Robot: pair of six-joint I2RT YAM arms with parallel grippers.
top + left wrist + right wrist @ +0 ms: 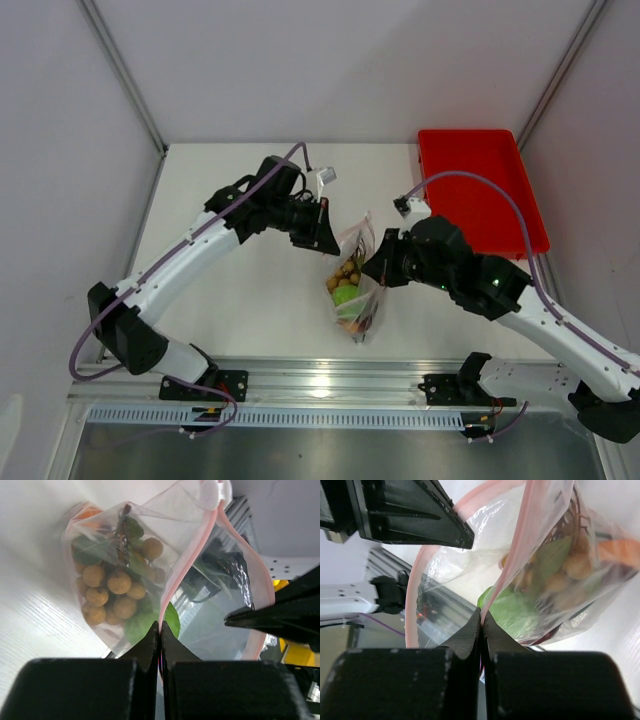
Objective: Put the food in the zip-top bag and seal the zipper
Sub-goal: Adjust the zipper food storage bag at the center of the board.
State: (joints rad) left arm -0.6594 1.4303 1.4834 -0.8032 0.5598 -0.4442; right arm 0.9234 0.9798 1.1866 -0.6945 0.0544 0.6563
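The zip-top bag [356, 290] hangs between both grippers over the table's middle, its mouth spread wide. Inside lie the tan round fruits [119, 582], a green round fruit [345, 294] and green leaves; a dark purplish-red piece [547, 639] shows at the bag's bottom. My left gripper [160, 630] is shut on one side of the pink zipper strip [187, 562]. My right gripper [482, 617] is shut on the other side of the zipper strip [512, 562]. In the top view the left gripper [325, 235] is on the bag's left, the right gripper [375, 265] on its right.
A red plastic tray [480, 190] stands at the back right. A metal rail [330, 378] runs along the table's near edge, just below the bag. Grey walls close in the table on the left, right and back.
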